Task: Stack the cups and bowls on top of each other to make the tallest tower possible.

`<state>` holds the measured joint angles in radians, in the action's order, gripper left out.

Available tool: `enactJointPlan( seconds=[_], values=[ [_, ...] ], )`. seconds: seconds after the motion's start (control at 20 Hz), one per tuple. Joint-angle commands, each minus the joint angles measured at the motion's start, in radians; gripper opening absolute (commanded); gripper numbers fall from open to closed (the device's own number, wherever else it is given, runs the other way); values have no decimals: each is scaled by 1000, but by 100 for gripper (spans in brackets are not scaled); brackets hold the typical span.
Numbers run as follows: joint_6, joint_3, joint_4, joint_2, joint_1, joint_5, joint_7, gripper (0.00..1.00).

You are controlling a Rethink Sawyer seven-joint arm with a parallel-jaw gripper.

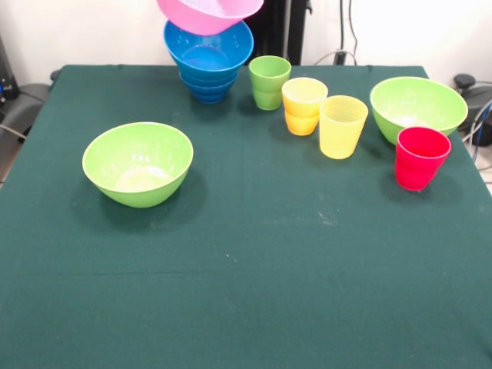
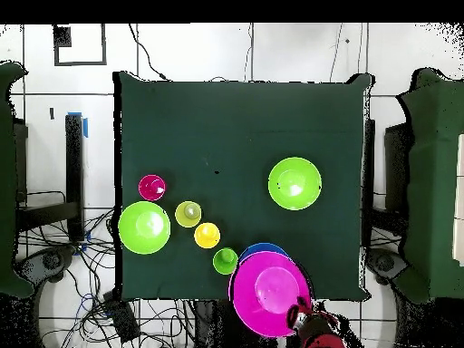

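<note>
The large pink bowl (image 1: 209,14) hangs in the air just above the tower (image 1: 208,58), a stack of nested blue bowls at the table's far edge. In the overhead view the pink bowl (image 2: 270,290) covers most of the tower (image 2: 263,248). My gripper (image 2: 297,317) holds the pink bowl by its rim on the robot's side; the front view does not show the gripper. The green cup (image 1: 269,81), orange cup (image 1: 304,105), yellow cup (image 1: 343,125) and red cup (image 1: 420,157) stand upright in a diagonal row beside the tower.
One lime green bowl (image 1: 138,163) stands alone on the left of the green table (image 1: 246,292). The other lime green bowl (image 1: 417,106) is at the right, just behind the red cup. Cables lie on the floor around the table.
</note>
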<state>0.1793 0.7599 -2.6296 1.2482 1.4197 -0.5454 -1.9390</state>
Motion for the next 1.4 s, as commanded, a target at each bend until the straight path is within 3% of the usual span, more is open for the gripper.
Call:
enactJointPlan(
  seconds=[0.05, 0.5, 0.95, 1.1, 1.4],
  values=[
    [274, -11, -173, 23, -65, 21, 55, 0],
    [268, 2, -160, -61, -75, 12, 23, 0],
    [296, -16, -143, -71, -108, 5, 9, 0],
    [273, -46, -121, -114, -126, -53, -23, 0],
    [200, -173, -66, -195, -171, -233, -110, 0]
  ],
)
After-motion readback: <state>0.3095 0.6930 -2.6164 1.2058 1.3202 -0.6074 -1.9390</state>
